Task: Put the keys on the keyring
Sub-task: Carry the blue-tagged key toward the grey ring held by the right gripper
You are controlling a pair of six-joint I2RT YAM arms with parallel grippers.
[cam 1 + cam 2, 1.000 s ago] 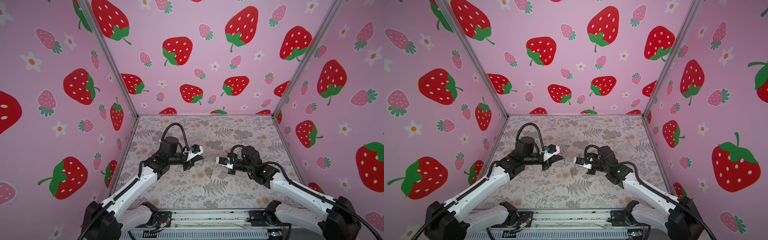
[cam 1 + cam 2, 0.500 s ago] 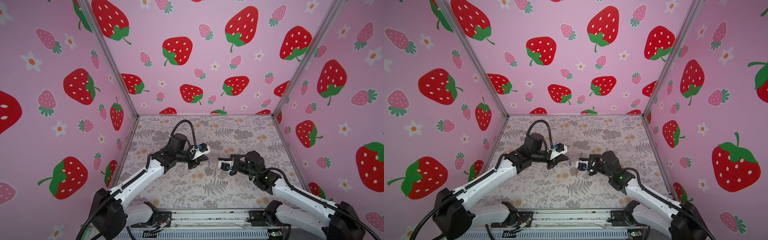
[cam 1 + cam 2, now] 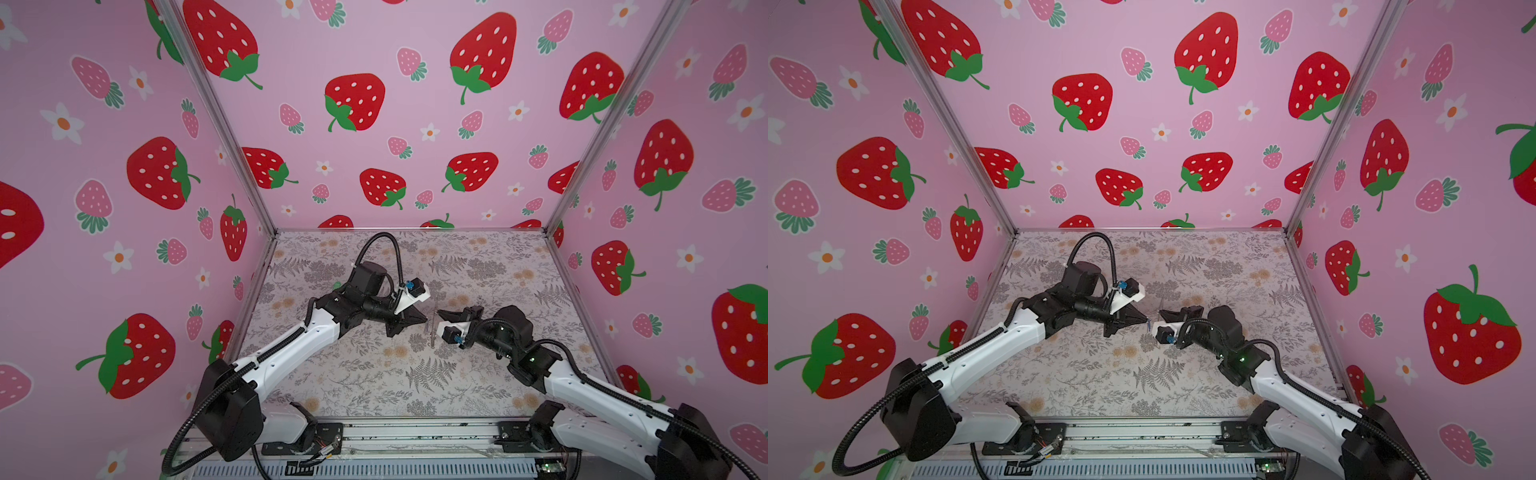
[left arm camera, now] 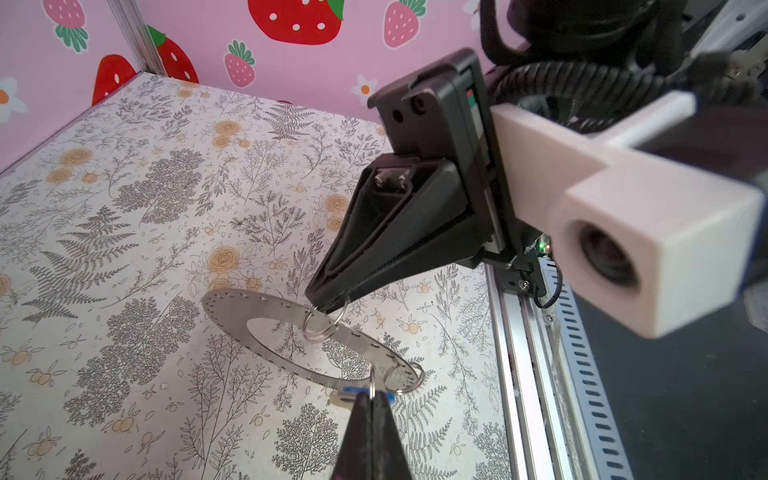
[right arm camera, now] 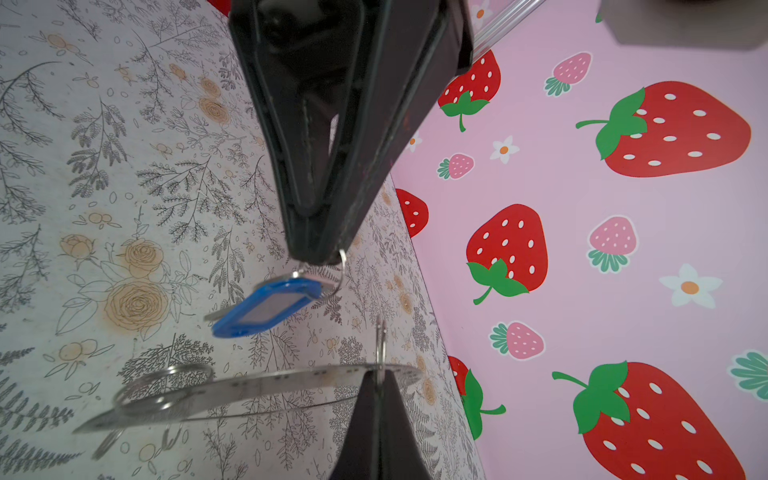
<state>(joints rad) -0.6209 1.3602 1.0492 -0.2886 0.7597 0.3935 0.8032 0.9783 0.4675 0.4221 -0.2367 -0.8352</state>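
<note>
Above mid-counter [image 3: 374, 374], meeting nearly tip to tip! Pinching the blue key [image 5: 268, 307] by its small wire loop in the left pincer [image 5: 318, 259], fingertips pressed together, blue tag dangling clear of the counter. Nipping a second small loop in the right pincer [image 4: 326, 305], likewise pressed tight, and by that loop holding the keyring [image 4: 237, 307] aloft and tilted. Blue key just beside the keyring's rim; touching or apart, cannot tell. Edge-on in both top views, showing only a thin sliver between the pincers.

Metal keyring [image 4: 237, 303] dotted along its rim, glossy blue plastic key [image 5: 266, 307].
</note>
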